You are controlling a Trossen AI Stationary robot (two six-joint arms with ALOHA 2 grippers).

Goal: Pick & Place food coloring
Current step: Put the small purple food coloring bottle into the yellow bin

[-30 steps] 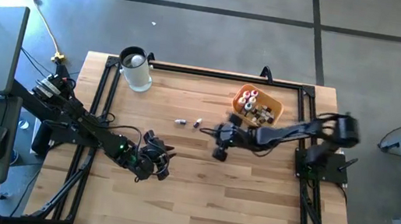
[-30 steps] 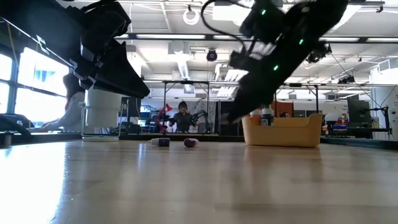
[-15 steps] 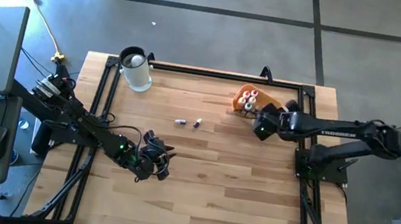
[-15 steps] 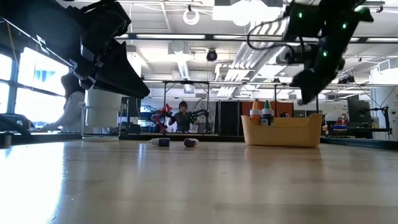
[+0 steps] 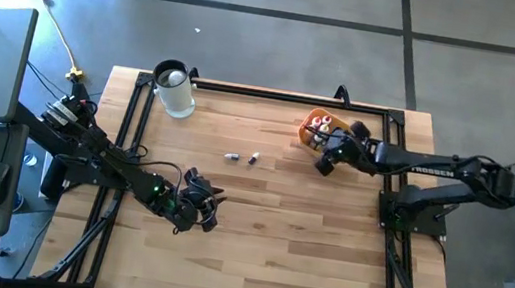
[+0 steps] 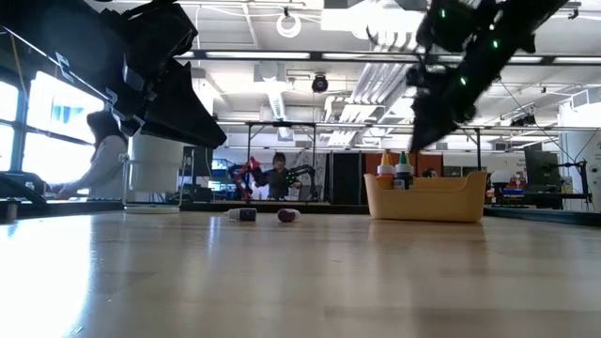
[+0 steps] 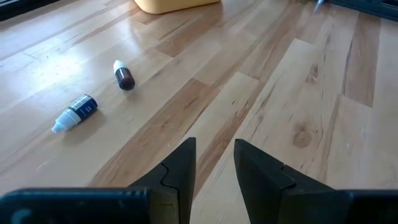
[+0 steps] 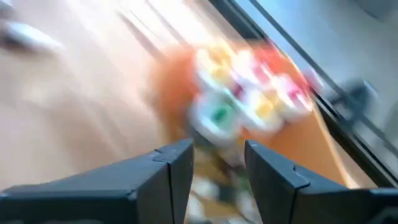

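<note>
Food coloring bottles (image 5: 321, 126) are mostly sitting in the orange tray (image 6: 427, 198), two (image 7: 99, 93) are lying out on the counter (image 5: 255, 235), while the right claw (image 5: 320, 163), empty and parted, is hovering over the tray and the left claw (image 7: 211, 163) is waiting, slightly parted.

Two small bottles lying on their sides on bare wood, centre of the high view, just beside each other but apart: a dark blue bottle (image 5: 231, 157) with white tip (image 7: 73, 112) on the left, a dark brown vial (image 5: 252, 159) with white cap (image 7: 123, 75) on the right. Seen level in the low view, both flat at mid-frame (image 6: 241, 214) (image 6: 288, 215). Further upright bottles (image 5: 319, 125) clustered in the upper right centre, white, red and yellow caps; orange and green caps (image 6: 394, 169) poking up, blurred in the right wrist view (image 8: 249, 84).
</note>
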